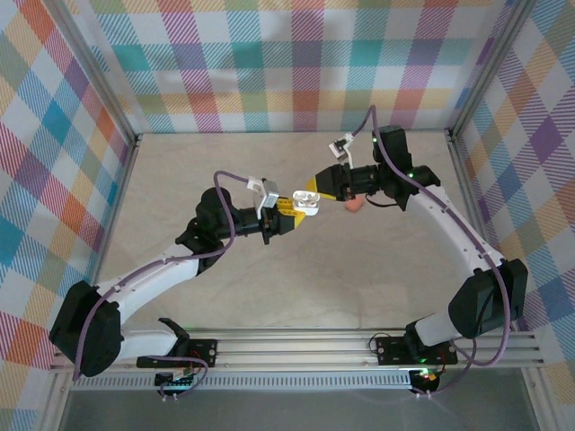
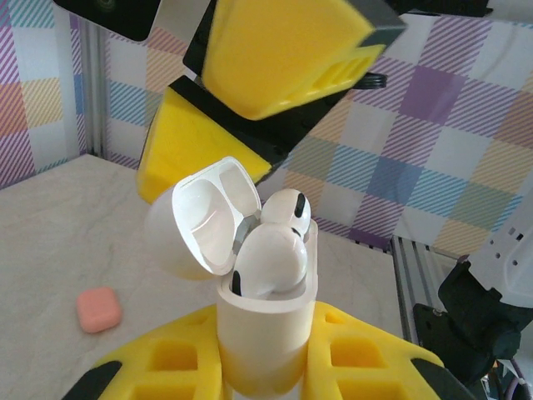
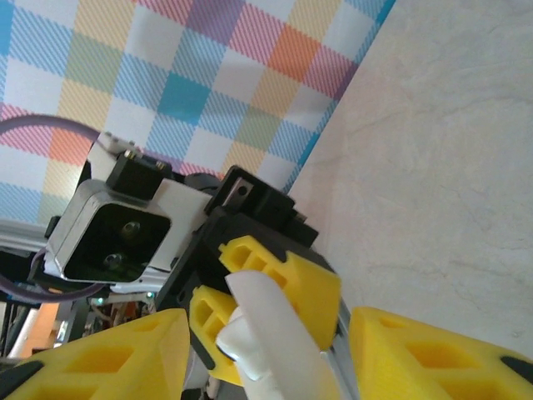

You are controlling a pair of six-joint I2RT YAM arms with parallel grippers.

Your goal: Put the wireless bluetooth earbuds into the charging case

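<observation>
My overhead feed was bright and even, lit from above, with only faint, soft shadows under the arms on the table [image 1: 269, 296]. On the left wrist feed the white charging case [image 2: 262, 333] was sharp, with its lid glossy and near washed out, while the upper yellow pads [image 2: 283, 50] looked slightly soft. On the right wrist feed the near yellow pads [image 3: 100, 358] were blurred.
</observation>
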